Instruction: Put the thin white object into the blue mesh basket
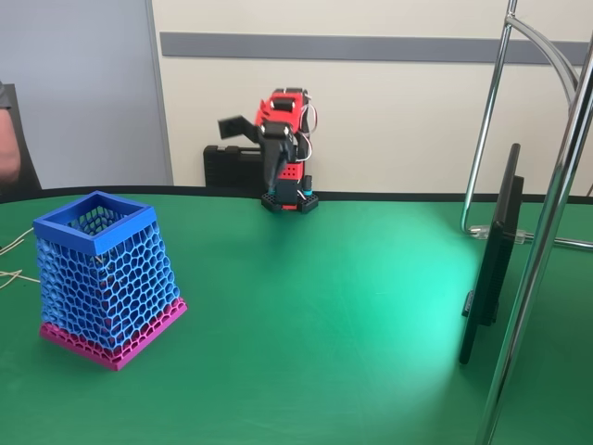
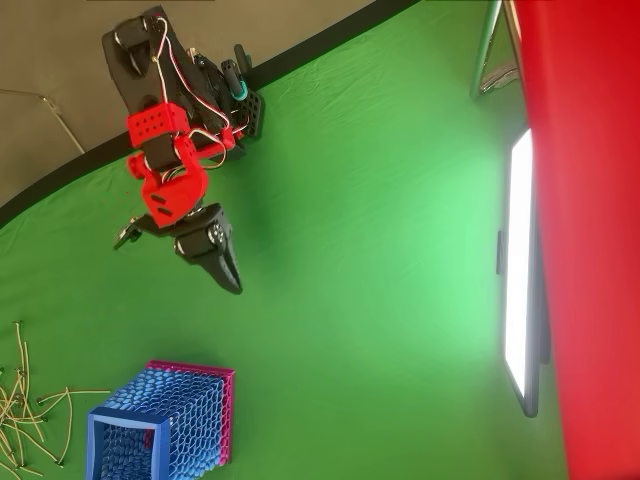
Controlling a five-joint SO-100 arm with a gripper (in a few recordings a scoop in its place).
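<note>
Basket sits near-left in fixed view, on green table, rim up, tilted a bit. Arm folded at far edge, gripper raised, one jaw sticking out left, looks open and empty to us. Few pale strands poke in at left edge.

Overhead view: gripper spread, holding nothing, black finger pointing toward near side. Basket near-left of it. Pile of pale strings just left of basket; we can't tell which one is thin white object, so we figure gripper must head near-left, past basket.
</note>
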